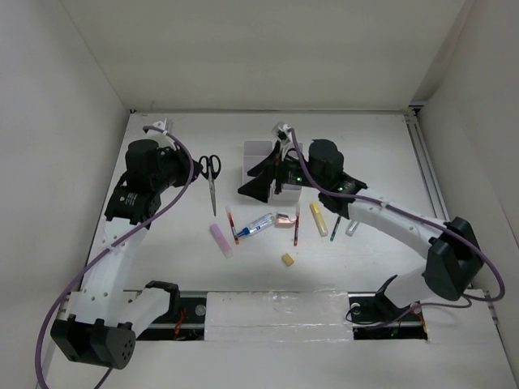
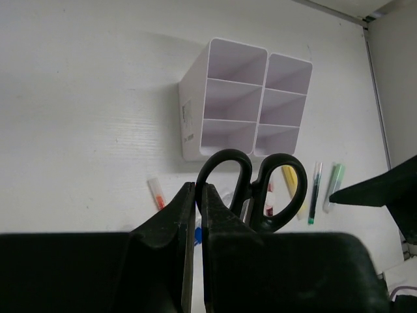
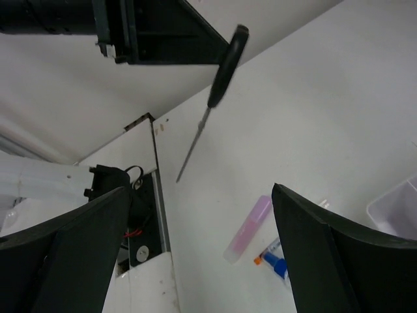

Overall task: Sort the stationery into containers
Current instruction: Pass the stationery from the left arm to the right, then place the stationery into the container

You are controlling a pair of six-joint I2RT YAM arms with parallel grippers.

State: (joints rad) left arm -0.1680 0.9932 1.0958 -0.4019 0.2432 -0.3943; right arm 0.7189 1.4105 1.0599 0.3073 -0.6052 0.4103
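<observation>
My left gripper (image 1: pixel 197 168) is shut on one handle loop of the black-handled scissors (image 1: pixel 210 172). In the left wrist view (image 2: pixel 197 189) the scissors' loops (image 2: pixel 273 189) show just past the fingers. The scissors hang blade-down in the right wrist view (image 3: pixel 220 77). The white organizer (image 1: pixel 259 150) stands mid-table, its compartments empty (image 2: pixel 225 98). My right gripper (image 1: pixel 261 180) is open and empty at the organizer's near left side (image 3: pixel 199 192). Below it lie the pink highlighter (image 3: pixel 247 228) and the blue-white tube (image 3: pixel 277 264).
In front of the organizer lie a pink highlighter (image 1: pixel 220 240), red pens (image 1: pixel 233 225) (image 1: pixel 297 227), the tube (image 1: pixel 256 224), a yellow highlighter (image 1: pixel 319 218), a dark pen (image 1: pixel 335 228) and a yellow eraser (image 1: pixel 287 259). Walls enclose three sides.
</observation>
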